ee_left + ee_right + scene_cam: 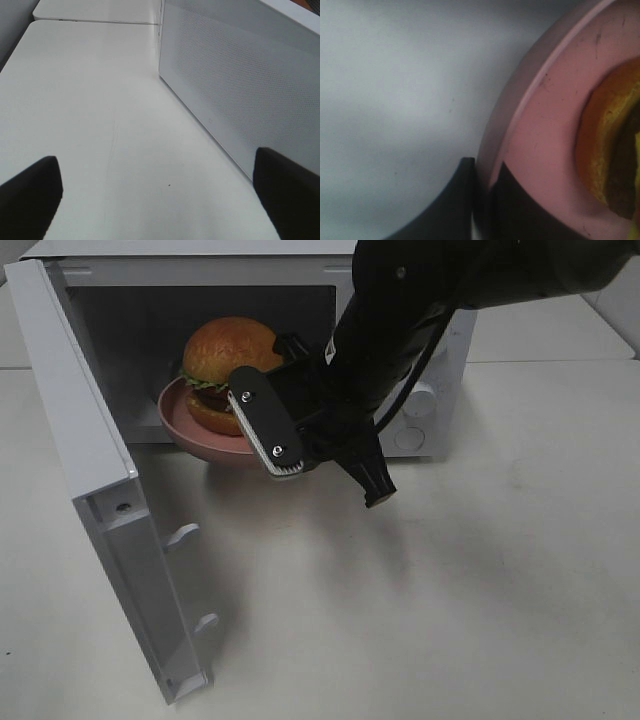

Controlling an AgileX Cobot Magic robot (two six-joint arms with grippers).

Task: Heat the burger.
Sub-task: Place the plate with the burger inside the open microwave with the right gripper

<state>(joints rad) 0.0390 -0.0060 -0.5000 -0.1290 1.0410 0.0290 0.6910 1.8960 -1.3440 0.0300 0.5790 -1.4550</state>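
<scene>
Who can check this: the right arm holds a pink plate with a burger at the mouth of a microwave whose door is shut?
No. The door stands open, as the high view shows; the right arm does hold the pink plate with the burger at the mouth of the microwave.

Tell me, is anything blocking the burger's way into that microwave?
Nothing visible. The microwave door stands swung wide open, the cavity behind the burger looks bare, and the pink plate carrying it, pinched at its rim by the right arm's jaws, sits at the opening.
</scene>
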